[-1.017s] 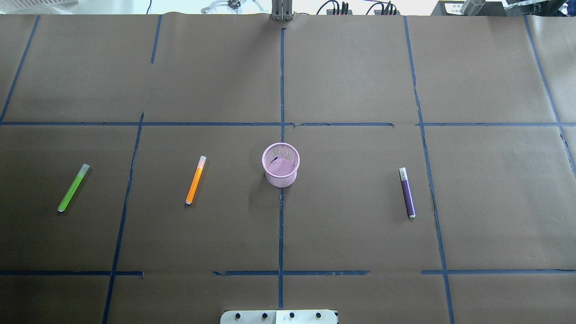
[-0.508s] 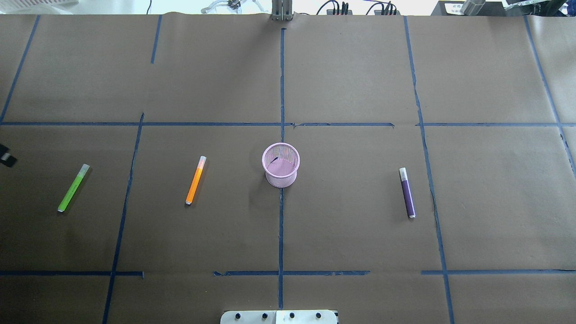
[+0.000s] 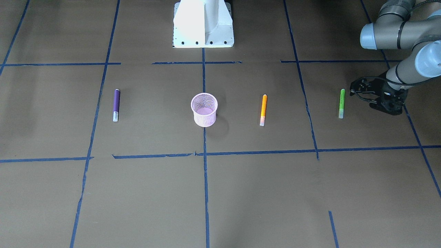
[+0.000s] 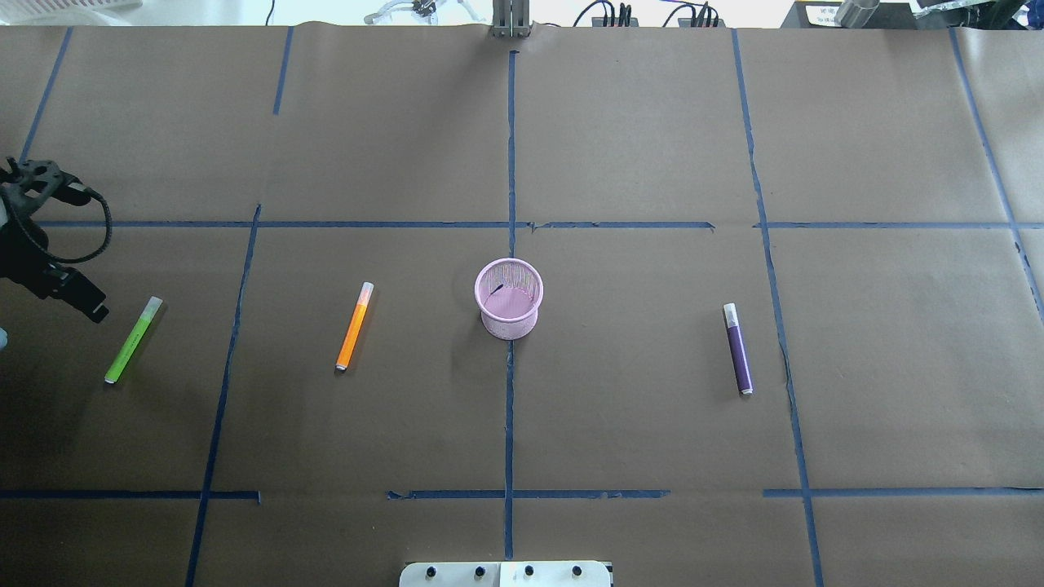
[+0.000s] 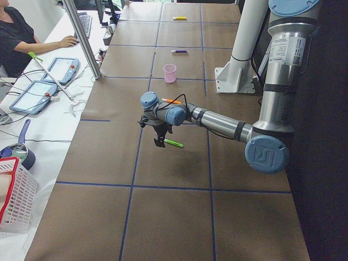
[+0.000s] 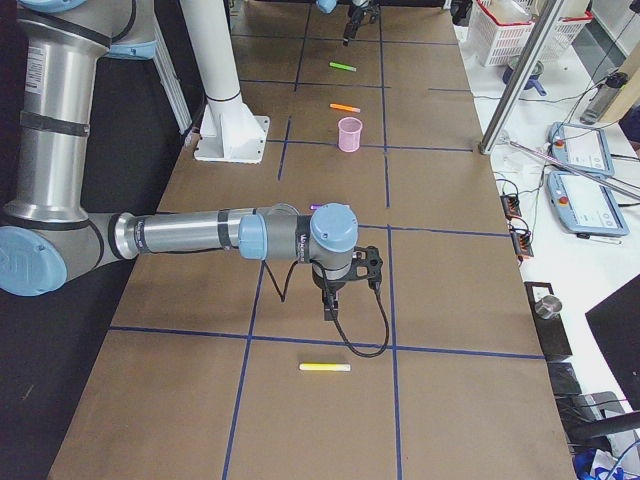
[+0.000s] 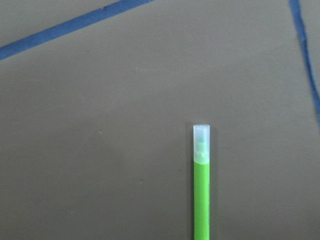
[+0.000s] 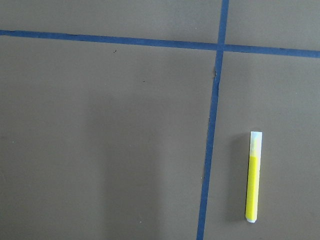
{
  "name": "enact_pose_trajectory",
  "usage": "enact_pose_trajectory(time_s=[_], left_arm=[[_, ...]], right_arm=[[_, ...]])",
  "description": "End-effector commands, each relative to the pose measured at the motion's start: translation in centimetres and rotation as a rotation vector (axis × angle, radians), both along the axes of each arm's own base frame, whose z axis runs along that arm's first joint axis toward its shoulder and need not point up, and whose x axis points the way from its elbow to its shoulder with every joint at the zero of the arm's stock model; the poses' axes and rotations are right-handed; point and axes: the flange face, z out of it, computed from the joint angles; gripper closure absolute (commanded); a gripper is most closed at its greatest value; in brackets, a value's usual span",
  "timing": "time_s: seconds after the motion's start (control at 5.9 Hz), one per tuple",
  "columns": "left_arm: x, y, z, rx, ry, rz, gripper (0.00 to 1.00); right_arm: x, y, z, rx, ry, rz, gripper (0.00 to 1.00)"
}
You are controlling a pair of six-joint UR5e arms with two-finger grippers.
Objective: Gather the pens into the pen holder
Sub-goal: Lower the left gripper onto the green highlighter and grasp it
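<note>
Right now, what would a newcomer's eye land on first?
The pink pen holder stands upright at the table's middle and looks empty. Bright pens lie flat on either side: the orange pen and green pen on the robot's left, the purple pen on its right. The left gripper hangs just beside the green pen.

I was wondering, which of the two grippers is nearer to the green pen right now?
Left. The left gripper hangs just beside the capped end of the green pen; the right gripper is far off toward the table's other end, near a yellow pen.
</note>
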Motion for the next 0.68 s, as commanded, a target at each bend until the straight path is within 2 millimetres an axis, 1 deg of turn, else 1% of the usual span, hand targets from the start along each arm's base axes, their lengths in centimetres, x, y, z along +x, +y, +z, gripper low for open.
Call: enact_pose_trajectory(time_s=[0.0, 0.17, 0.34, 0.51], left_arm=[[4.8, -1.3, 0.7, 0.006, -0.006, 0.054, 0.00], [5.7, -1.5, 1.1, 0.002, -0.009, 0.067, 0.00], [5.8, -1.4, 1.2, -0.001, -0.011, 0.070, 0.15], [5.8, -1.3, 1.3, -0.001, -0.011, 0.070, 0.36]], right_arm=[[0.0, -0.1, 0.2, -0.005, 0.006, 0.002, 0.00], [0.1, -0.1, 0.2, -0.004, 0.009, 0.001, 0.00], [0.1, 0.0, 0.4, -0.008, 0.009, 0.002, 0.00], [0.1, 0.0, 0.5, -0.010, 0.011, 0.002, 0.00]])
